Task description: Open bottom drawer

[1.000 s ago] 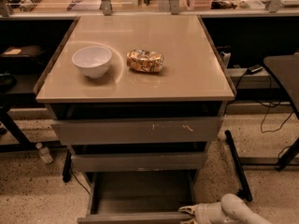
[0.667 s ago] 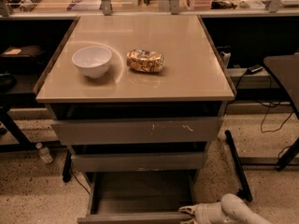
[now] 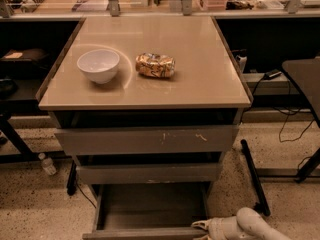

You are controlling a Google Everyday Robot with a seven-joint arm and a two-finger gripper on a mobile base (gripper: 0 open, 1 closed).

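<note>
The bottom drawer (image 3: 150,209) is pulled out toward me, and its shallow grey box interior shows. Its plain front edge (image 3: 140,233) runs along the bottom of the camera view. My gripper (image 3: 201,227) is at the right end of that front edge, touching its top rim. The white arm (image 3: 250,226) comes in from the lower right. Above the open drawer sit the mid-width grey front (image 3: 147,174) and the widest grey front with pale scratches (image 3: 147,140), both pushed in.
A white bowl (image 3: 98,65) and a crumpled snack bag (image 3: 155,65) lie on the beige cabinet top (image 3: 200,79). A small bottle (image 3: 46,164) stands on the floor at left. A black table leg (image 3: 254,176) and cables lie at right.
</note>
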